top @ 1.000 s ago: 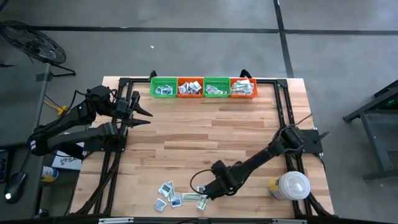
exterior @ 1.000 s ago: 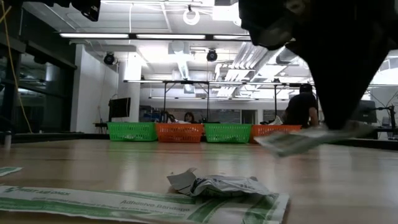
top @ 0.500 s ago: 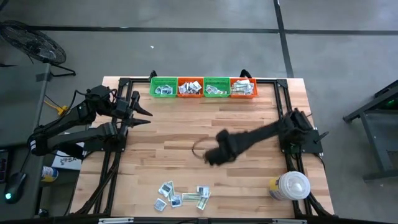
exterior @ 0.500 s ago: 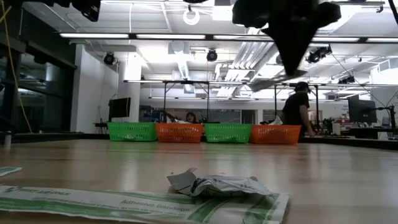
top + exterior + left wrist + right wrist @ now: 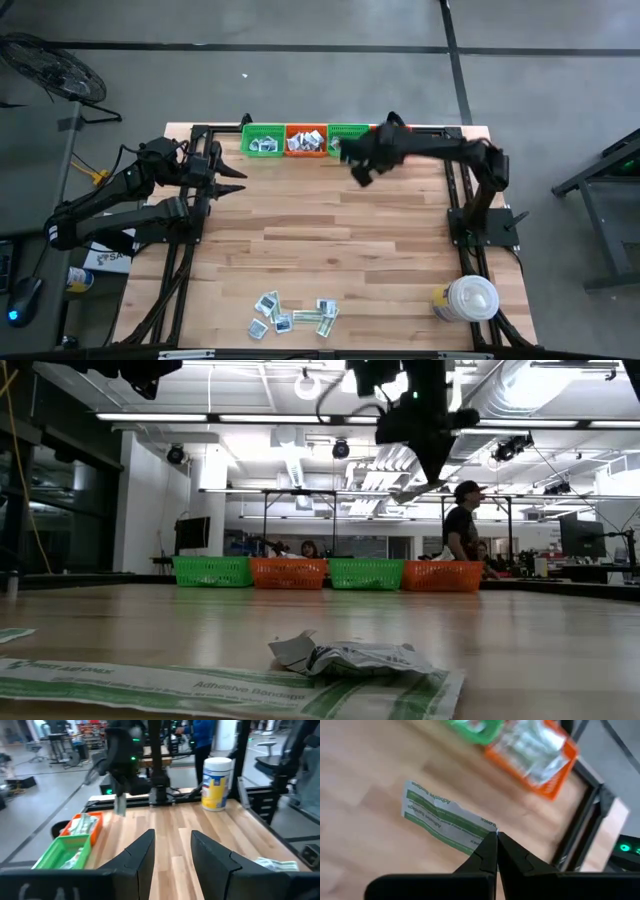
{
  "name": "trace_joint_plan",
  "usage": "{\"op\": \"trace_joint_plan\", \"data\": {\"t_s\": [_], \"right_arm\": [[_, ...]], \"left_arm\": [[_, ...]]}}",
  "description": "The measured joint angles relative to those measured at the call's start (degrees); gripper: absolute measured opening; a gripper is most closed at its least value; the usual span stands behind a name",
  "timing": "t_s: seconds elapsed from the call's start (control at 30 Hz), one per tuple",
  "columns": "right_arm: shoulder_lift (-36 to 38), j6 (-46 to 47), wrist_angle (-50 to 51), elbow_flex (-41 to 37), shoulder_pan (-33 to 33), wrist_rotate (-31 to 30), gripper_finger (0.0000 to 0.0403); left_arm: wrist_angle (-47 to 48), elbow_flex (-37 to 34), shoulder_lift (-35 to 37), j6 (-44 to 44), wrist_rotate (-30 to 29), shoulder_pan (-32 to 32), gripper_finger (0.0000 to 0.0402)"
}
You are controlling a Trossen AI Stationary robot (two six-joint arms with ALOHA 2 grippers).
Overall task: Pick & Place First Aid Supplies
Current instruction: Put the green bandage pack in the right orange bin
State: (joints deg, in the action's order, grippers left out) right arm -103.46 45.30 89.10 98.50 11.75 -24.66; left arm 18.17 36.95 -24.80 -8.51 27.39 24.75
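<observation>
With the four baskets [image 5: 325, 140] at twelve o'clock part-filled, the right gripper [image 5: 496, 838] pinches a green-striped strip [image 5: 445, 817] near them, while a cluster of packets [image 5: 295, 316] at six o'clock waits and the left gripper [image 5: 172, 851] idles empty at nine o'clock, fingers apart.

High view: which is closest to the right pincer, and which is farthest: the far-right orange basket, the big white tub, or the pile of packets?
From the right pincer, holding a green-striped packet:
1. Far-right orange basket, just beside it on the table's far edge.
2. Big white tub, near right corner.
3. Pile of packets, near edge, toward the left.
</observation>
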Motion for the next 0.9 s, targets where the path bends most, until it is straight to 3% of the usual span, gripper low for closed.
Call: {"op": "trace_joint_plan", "data": {"t_s": [0.27, 0.43, 0.73, 0.9], "right_arm": [[0.4, -15.0, -3.6, 0.0, 18.5, 0.8, 0.0], [0.4, -20.2, -6.8, 0.0, 26.0, 1.9, 0.0], [-1.4, -23.1, -14.4, 0.0, 31.9, 7.6, 0.0], [-4.0, -24.8, -14.5, 0.0, 32.9, 6.8, 0.0]], "left_arm": [[0.0, 0.0, 0.0, 0.0, -5.1, 0.0, 0.0124], [0.0, 0.0, 0.0, 0.0, -6.7, 0.0, 0.0124], [0.0, 0.0, 0.0, 0.0, -10.0, 0.0, 0.0124], [0.0, 0.0, 0.0, 0.0, -10.5, 0.0, 0.0124]]}}
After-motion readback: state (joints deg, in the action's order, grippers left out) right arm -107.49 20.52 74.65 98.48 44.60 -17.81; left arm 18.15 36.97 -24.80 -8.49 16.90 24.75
